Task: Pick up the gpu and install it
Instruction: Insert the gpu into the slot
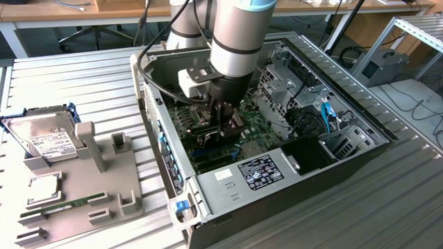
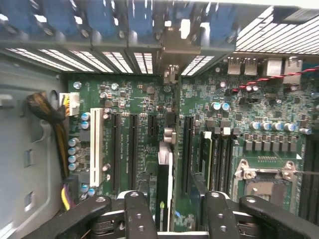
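The gpu [image 2: 165,174] appears edge-on in the wrist view. It stands upright in a slot of the green motherboard [image 2: 129,94], with its metal end bracket [image 2: 171,47] against the case's rear wall. My gripper [image 2: 177,219] hangs straight above the card. Its black fingers [image 2: 137,214] stand apart on either side of the card, with a gap to each face, so it is open and holds nothing. In the exterior view the gripper [image 1: 225,129] reaches down into the open computer case [image 1: 360,148] over the board's middle.
A power supply [image 1: 256,174] fills the case's near end, and blue cables [image 1: 325,111] run by the drive cage. A black-and-yellow cable bundle [image 2: 47,112] lies beside the board. Left of the case, a grey fixture [image 1: 90,197] holds a hard drive [image 1: 45,137], a processor [image 1: 45,187] and a memory stick [image 1: 66,205].
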You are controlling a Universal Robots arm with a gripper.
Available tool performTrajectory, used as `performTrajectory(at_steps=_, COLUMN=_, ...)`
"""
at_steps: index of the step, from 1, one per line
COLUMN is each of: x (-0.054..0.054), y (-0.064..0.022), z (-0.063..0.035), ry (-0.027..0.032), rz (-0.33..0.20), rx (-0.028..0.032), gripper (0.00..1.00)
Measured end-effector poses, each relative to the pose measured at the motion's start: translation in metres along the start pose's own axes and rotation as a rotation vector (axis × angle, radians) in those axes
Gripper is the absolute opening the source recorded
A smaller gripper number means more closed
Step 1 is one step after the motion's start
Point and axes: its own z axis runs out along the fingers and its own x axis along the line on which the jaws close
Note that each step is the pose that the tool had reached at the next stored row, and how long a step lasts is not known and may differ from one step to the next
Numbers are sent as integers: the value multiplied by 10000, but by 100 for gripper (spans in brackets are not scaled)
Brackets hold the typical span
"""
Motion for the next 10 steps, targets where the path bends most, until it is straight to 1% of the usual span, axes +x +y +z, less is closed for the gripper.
performTrajectory(at_steps=4, x=-31, y=-2, z=-185, ry=144, rz=0, rx=3, gripper=45)
performTrajectory(at_steps=6, x=-51, y=-3, z=-255, ry=181, rz=-1, rx=2, gripper=45)
performTrajectory(at_steps=8, x=-62, y=-5, z=-268, ry=196, rz=-1, rx=2, gripper=44)
performTrajectory(at_steps=9, x=-62, y=-17, z=-269, ry=215, rz=-3, rx=-11, gripper=38)
performTrajectory(at_steps=10, x=-62, y=-39, z=-269, ry=239, rz=-3, rx=-38, gripper=31)
